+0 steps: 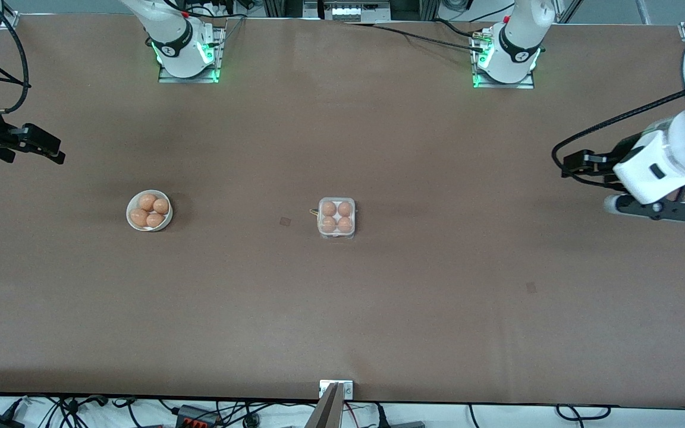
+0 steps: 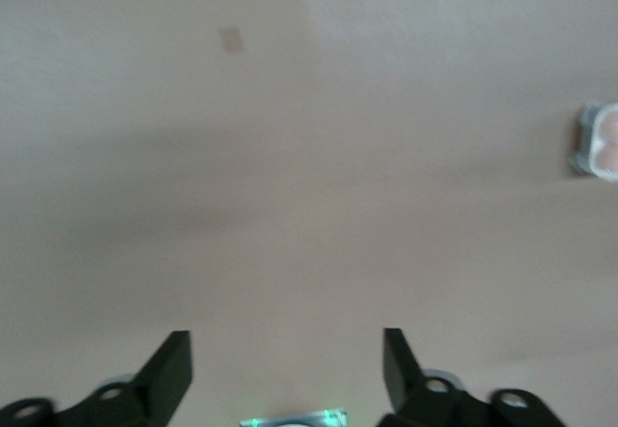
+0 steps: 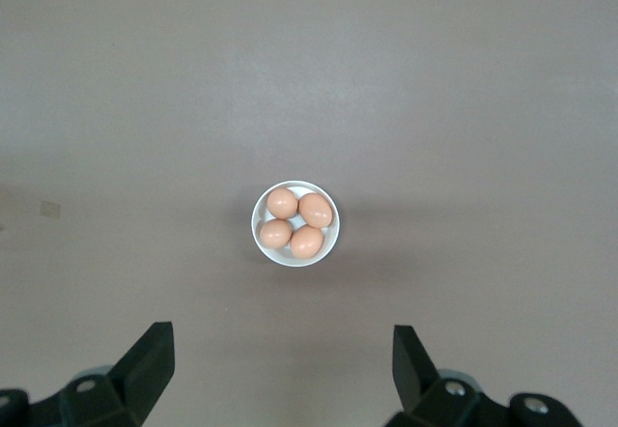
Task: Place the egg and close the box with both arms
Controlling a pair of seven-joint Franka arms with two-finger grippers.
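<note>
— Status on the carton, please; where does it sit?

— Box [image 1: 336, 218] sits about mid-table, roughly halfway between the edge along the robot bases and the edge nearest the front camera; it is small and square, a white tray under a clear glossy lid that looks to lie flat over it; I see four tan eggs [image 1: 337, 216] through it, one per cell; in the left wrist view only a sliver of it [image 2: 598, 140] shows.

— And the bowl?

— Round white bowl [image 1: 149, 210], smooth rim, toward the right arm's end of the table, well apart from the carton; four more matte brown eggs [image 3: 294, 223] are heaped in it.

— Grippers?

— Left gripper [image 1: 574, 164] hangs over the table's end on its own side, black fingers [image 2: 170, 369] spread wide with nothing between; right gripper [image 1: 51, 150] hangs over the other end, fingers [image 3: 150, 361] likewise wide apart and empty, with the bowl below its camera.

— Any writing I can use?

— None I can read; only two small darker square patches on the plain brown matte tabletop [image 1: 378, 309].

— Room to move?

— Wide bare surface lies all around the carton and the bowl, out to every edge.
</note>
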